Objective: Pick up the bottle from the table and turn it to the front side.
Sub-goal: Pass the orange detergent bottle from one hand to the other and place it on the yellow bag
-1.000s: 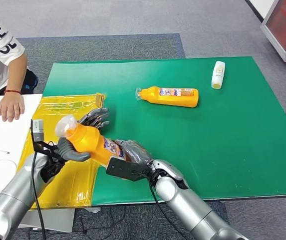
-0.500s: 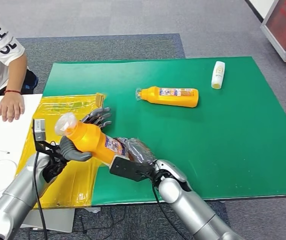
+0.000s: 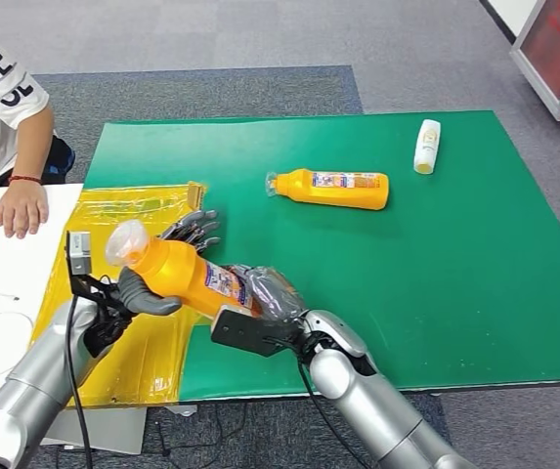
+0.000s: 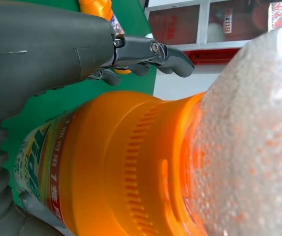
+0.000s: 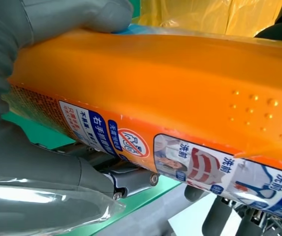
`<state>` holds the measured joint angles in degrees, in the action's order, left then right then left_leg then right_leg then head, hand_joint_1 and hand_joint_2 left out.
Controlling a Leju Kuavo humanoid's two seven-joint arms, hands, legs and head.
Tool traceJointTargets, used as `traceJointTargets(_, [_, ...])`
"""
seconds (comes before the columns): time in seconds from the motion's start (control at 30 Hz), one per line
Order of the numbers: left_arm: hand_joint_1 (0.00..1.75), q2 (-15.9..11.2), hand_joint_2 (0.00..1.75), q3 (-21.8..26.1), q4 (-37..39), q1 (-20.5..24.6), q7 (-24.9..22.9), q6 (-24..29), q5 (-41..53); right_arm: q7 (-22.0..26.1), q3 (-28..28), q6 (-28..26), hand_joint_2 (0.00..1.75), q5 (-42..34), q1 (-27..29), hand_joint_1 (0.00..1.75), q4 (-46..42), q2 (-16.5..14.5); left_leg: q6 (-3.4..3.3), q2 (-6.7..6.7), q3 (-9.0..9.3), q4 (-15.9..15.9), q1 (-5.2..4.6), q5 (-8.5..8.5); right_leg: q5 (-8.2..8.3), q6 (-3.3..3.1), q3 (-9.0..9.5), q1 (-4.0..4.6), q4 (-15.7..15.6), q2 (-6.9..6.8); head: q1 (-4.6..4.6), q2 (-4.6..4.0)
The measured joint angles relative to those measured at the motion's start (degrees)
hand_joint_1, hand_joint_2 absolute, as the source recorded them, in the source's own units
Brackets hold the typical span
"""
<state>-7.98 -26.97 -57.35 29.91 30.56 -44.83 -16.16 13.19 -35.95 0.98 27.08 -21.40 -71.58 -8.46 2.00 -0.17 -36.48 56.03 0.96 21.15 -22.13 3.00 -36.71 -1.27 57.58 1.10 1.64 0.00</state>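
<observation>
bottle (image 3: 188,277) base hidden in right hand (image 3: 266,298) | left hand (image 3: 144,288) grips neck

Two orange bottles: one orange bottle (image 3: 188,277) held above the surface's near left part, and a second orange bottle (image 3: 333,188) lying on its side toward the far middle of the surface (image 3: 446,274). One small white bottle (image 3: 427,146) lies near the far right corner. One yellow plastic sheet (image 3: 136,210) covers the left end. Two robot hands: the left hand (image 3: 144,288) and the right hand (image 3: 266,298), both on the raised bottle. One person's hand (image 3: 21,207) rests by the left edge.
</observation>
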Motion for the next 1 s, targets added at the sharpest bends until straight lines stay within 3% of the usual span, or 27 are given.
traceJointTargets(0.4, [0.00, 1.03, 1.75, -0.02, 0.02, 0.21, -0.92, -0.13, -0.67, -0.92, -1.27, -0.04, 1.75, 1.17, -0.32, 1.75, 0.13, -0.04, 0.00, 0.00, 0.00, 0.00, 0.00, 0.00, 0.00, 0.00, -0.01, 0.00, 0.00, 0.00, 0.00, 0.00])
traceJointTargets(0.43, [0.08, 1.09, 1.75, -0.02, 0.02, 0.24, -0.94, -0.13, -0.67, -0.99, -1.36, -0.03, 1.75, 1.19, -0.44, 1.75, 0.21, -0.04, 0.00, 0.00, 0.00, 0.00, 0.00, 0.00, 0.00, 0.00, -0.01, 0.00, 0.00, 0.00, 0.00, 0.00])
traceJointTargets(0.57, [1.66, 1.28, 1.75, -0.06, 0.04, 0.38, -0.94, -0.13, -0.63, -1.23, -1.47, -0.03, 1.75, 1.19, -0.90, 1.75, 0.65, -0.04, 0.00, 0.00, 0.00, 0.00, 0.00, 0.00, 0.00, 0.00, -0.01, 0.00, 0.00, 0.00, 0.00, 0.00])
traceJointTargets(0.6, [1.75, 1.32, 1.75, -0.08, 0.04, 0.40, -0.94, -0.12, -0.63, -1.32, -1.47, -0.07, 1.75, 1.18, -1.04, 1.75, 0.75, -0.04, 0.00, 0.00, 0.00, 0.00, 0.00, 0.00, 0.00, 0.00, -0.01, 0.00, 0.00, 0.00, 0.01, 0.00])
traceJointTargets(1.0, [1.75, 1.64, 1.75, -0.09, 0.04, 0.37, -1.29, 0.87, -1.00, -2.27, -1.32, -2.52, 1.75, 3.15, -1.35, 1.75, 0.90, -0.24, 0.00, 0.00, 0.00, 0.00, 0.00, 0.00, 0.00, 0.00, -0.01, 0.00, 0.00, 0.00, -0.01, 0.00])
